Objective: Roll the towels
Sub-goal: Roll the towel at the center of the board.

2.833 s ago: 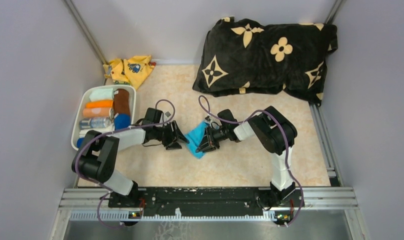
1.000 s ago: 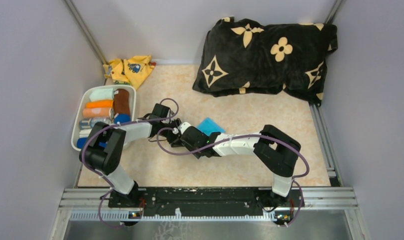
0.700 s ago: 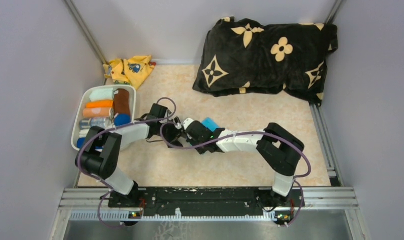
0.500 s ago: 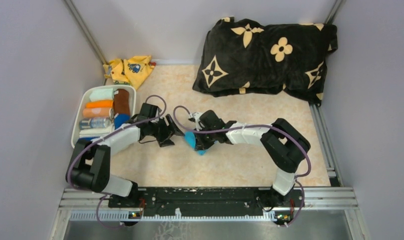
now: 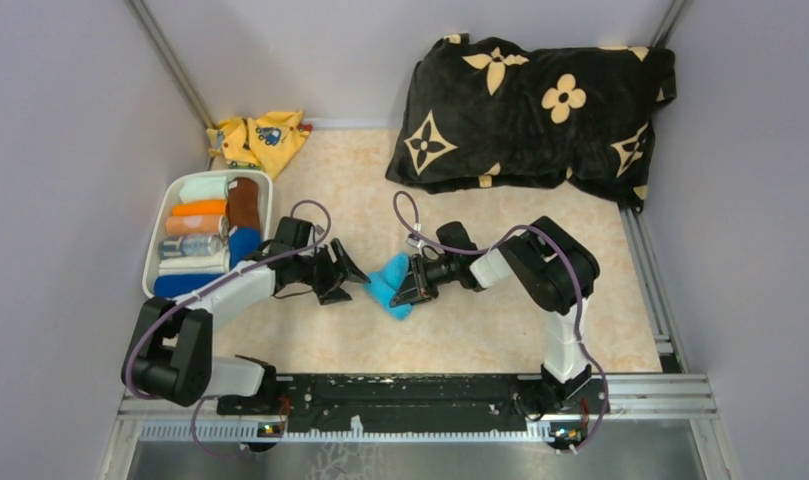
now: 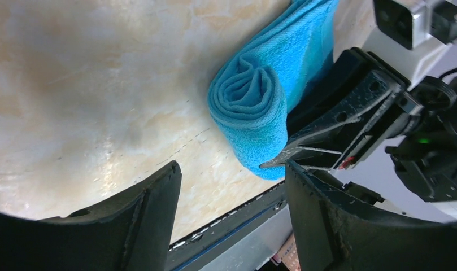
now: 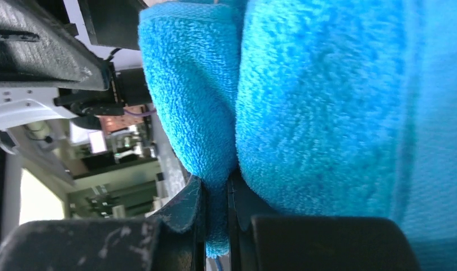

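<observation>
A bright blue towel (image 5: 389, 284) lies half rolled on the beige table, mid-table. In the left wrist view the blue towel (image 6: 259, 107) shows a spiral roll end. My right gripper (image 5: 412, 286) is shut on the towel's edge; in the right wrist view the blue cloth (image 7: 305, 107) is pinched between the two jaws, right gripper (image 7: 216, 223). My left gripper (image 5: 355, 277) is open and empty just left of the roll, left gripper (image 6: 231, 186), not touching it.
A white bin (image 5: 264, 183) at the left holds several rolled towels. A yellow printed cloth (image 5: 260, 138) lies in the back left corner. A black pillow with a beige flower pattern (image 5: 535, 105) fills the back right. A metal rail (image 5: 410, 392) runs along the near edge.
The right arm swung left over the towel, then drew back right, still on the towel. The towel went from a flat fold to a rolled bundle. The left gripper backed slightly left.
</observation>
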{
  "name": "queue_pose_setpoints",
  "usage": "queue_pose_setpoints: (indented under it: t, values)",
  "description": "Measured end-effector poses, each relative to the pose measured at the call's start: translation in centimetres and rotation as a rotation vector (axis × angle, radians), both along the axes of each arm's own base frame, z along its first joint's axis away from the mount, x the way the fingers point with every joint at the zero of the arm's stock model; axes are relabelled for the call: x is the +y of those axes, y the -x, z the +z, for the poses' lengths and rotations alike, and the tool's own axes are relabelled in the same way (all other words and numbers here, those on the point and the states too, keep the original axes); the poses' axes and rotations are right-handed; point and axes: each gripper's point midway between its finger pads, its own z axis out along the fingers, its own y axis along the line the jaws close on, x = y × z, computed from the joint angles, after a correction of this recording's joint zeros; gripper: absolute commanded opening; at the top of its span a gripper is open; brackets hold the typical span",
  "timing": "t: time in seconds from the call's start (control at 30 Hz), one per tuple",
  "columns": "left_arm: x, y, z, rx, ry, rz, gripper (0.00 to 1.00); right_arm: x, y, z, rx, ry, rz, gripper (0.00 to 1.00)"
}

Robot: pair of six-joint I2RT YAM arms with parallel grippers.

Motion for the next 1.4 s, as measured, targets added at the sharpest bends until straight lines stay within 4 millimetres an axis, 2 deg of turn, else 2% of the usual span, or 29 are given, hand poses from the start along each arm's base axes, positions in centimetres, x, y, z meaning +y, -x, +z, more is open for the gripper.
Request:
queue_pose_setpoints:
  t: [0.13,0.33,0.47,0.63,0.8,0.93,1.03,1.13,1.23,1.4]
  values:
    - [-1.0,-0.1,-0.2,-0.002,0.021,-0.025,0.67,-0.3,-0.1,-0.2,0.08,-0.026,-0.028,0.05]
    - [-2.8,-0.6,-2.1,0.037,0.016,-0.067,0.59,-0.3,-0.1,-0.2,0.111,-0.026,-0.04,0.09]
    - [-3.5,-1.1,-3.2,0.055,0.005,-0.082,0.58,-0.5,-0.1,-0.4,0.112,-0.017,-0.046,0.2]
    - [-4.1,-1.8,-3.5,0.062,0.013,-0.089,0.57,-0.9,-0.4,0.2,0.055,0.017,-0.064,0.37]
    - [-4.6,-2.0,-3.6,0.066,0.024,-0.095,0.56,-2.1,-1.0,1.3,-0.072,0.106,-0.097,0.52]
    - [-4.8,-2.1,-3.6,0.07,0.034,-0.097,0.56,-3.8,-1.6,2.3,-0.217,0.224,-0.128,0.54]
    - [-4.8,-2.1,-3.6,0.073,0.035,-0.094,0.56,-4.6,-2.5,3.8,-0.381,0.329,-0.145,0.53]
    - [-4.8,-2.1,-3.6,0.076,0.035,-0.091,0.56,-3.9,-2.3,5.6,-0.54,0.385,-0.116,0.49]
    - [-4.8,-2.1,-3.6,0.08,0.037,-0.086,0.56,-2.3,-1.1,6.9,-0.706,0.43,-0.056,0.46]
    - [-4.8,-2.1,-3.6,0.088,0.04,-0.075,0.57,-0.6,0.9,6.5,-0.871,0.512,0.039,0.46]
